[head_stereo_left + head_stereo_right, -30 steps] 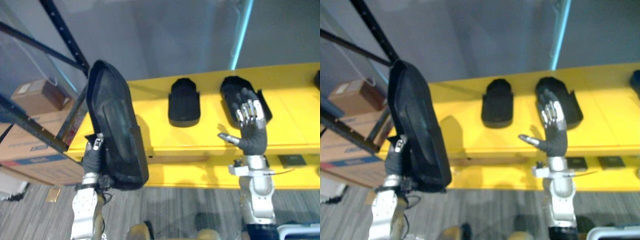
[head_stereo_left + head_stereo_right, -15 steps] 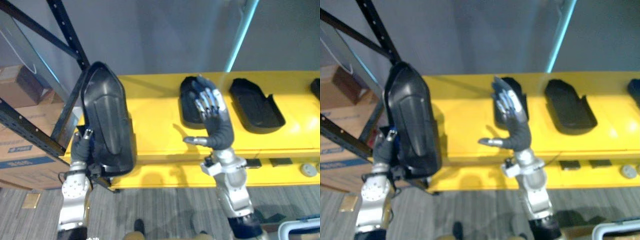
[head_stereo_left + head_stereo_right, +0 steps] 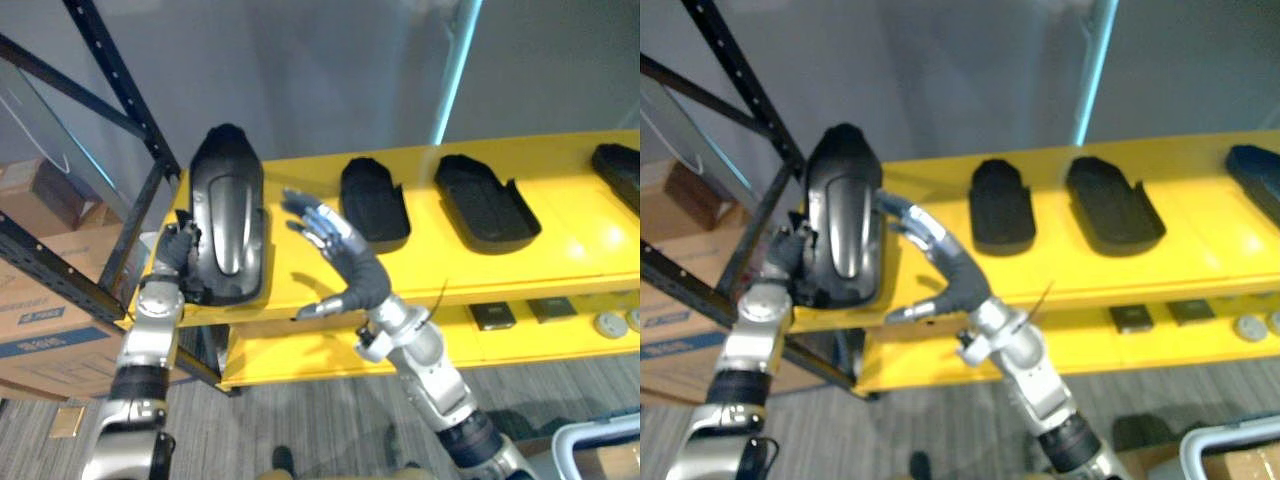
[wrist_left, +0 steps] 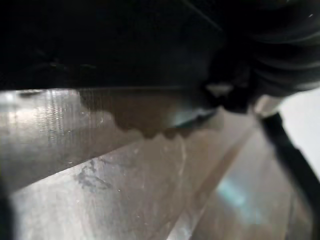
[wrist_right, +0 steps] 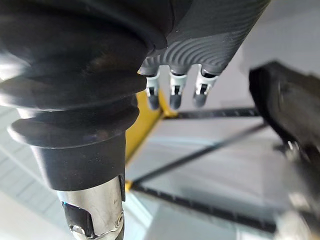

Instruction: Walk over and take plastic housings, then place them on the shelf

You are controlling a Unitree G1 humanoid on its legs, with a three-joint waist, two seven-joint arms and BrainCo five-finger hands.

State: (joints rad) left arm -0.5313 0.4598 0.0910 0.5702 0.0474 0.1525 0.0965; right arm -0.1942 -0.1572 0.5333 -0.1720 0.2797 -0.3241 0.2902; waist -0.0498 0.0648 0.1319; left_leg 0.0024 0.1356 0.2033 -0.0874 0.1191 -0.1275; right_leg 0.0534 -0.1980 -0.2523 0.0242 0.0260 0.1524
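Placing step: right hand (image 3: 345, 268), fingers spread, reaches toward the black housing (image 3: 228, 215), which left hand (image 3: 176, 250) clamps by its left edge over the yellow shelf (image 3: 560, 232); next, lay it flat left of the nearest placed housing (image 3: 372, 203)

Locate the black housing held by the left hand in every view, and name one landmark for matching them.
Left eye view: black plastic housing left of centre, at the yellow shelf's left end, left hand gripping its edge.
Right eye view: same place, slightly further left.
Left wrist view: dark mass beside the hand's ribbed cover.
Right wrist view: dark shape past the right hand.
Landmark: the yellow shelf.
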